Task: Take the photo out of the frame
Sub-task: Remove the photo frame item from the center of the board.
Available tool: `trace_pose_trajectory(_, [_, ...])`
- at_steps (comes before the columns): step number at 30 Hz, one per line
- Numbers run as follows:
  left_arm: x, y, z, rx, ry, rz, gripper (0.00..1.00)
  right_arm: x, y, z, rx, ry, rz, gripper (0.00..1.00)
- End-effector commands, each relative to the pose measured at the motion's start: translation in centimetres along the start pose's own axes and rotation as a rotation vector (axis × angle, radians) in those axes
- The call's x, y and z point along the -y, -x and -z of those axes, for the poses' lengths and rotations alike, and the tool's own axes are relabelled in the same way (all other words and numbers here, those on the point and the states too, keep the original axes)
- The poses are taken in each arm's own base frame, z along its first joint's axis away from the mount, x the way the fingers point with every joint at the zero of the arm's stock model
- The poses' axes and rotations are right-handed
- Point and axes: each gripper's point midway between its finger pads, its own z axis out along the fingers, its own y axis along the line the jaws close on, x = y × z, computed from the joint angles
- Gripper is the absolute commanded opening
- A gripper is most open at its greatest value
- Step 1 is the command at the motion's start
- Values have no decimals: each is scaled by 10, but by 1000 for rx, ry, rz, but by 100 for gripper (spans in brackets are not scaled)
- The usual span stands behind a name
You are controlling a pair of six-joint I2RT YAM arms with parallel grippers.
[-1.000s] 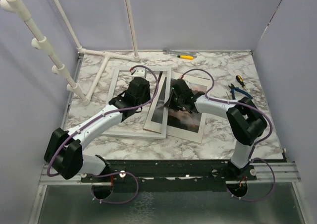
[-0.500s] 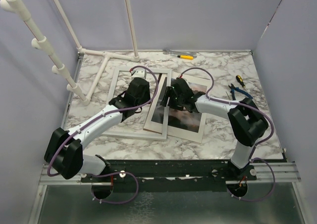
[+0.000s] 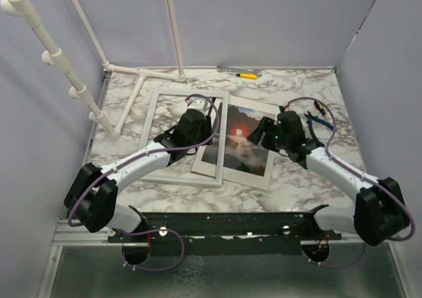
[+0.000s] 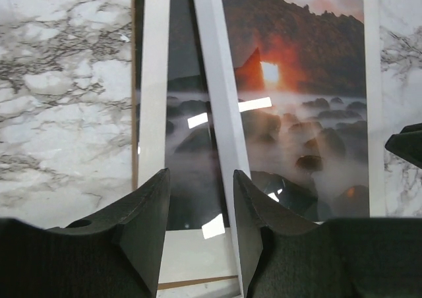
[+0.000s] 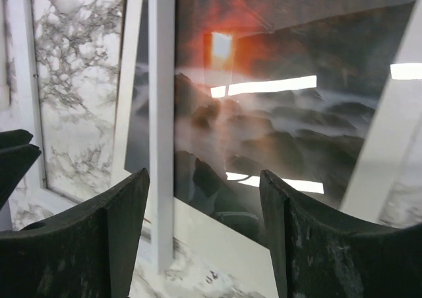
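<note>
The photo (image 3: pixel 241 140), a dark shore with an orange glow, lies face up in the middle of the table with a white mat border (image 3: pixel 254 173) around it. The white frame (image 3: pixel 153 140) lies to its left, its right rail (image 4: pixel 214 100) across the photo's left part. My left gripper (image 3: pixel 210 128) hovers over that rail, open, with the rail beside one finger (image 4: pixel 254 225) and nothing clamped. My right gripper (image 3: pixel 258 134) hangs open above the photo's (image 5: pixel 264 113) right half, holding nothing.
A white pipe stand (image 3: pixel 138 87) occupies the back left. A yellow-handled tool (image 3: pixel 247 76) lies along the back wall. Blue-handled pliers and a screwdriver (image 3: pixel 316 117) lie at the right. Purple walls enclose three sides.
The right gripper has opened and drawn back to the right, leaving most of the photo uncovered. Its arm has swung outward. The left gripper has shifted slightly right.
</note>
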Motion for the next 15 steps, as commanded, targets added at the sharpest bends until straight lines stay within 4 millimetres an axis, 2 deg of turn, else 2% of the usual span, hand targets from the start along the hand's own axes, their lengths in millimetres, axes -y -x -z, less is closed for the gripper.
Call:
trace_pose_trajectory(1, [33,-5,-4,10,-106,-18,45,28,-25,31,-69,3,7,71])
trace_pose_trajectory(7, [49,-11,-5,30,-158,-44,45,71,-54,47,-126,-108,-62,73])
trace_pose_trajectory(15, [55,-13,-4,29,-182,-66,45,85,-81,45,-177,-115,-152,74])
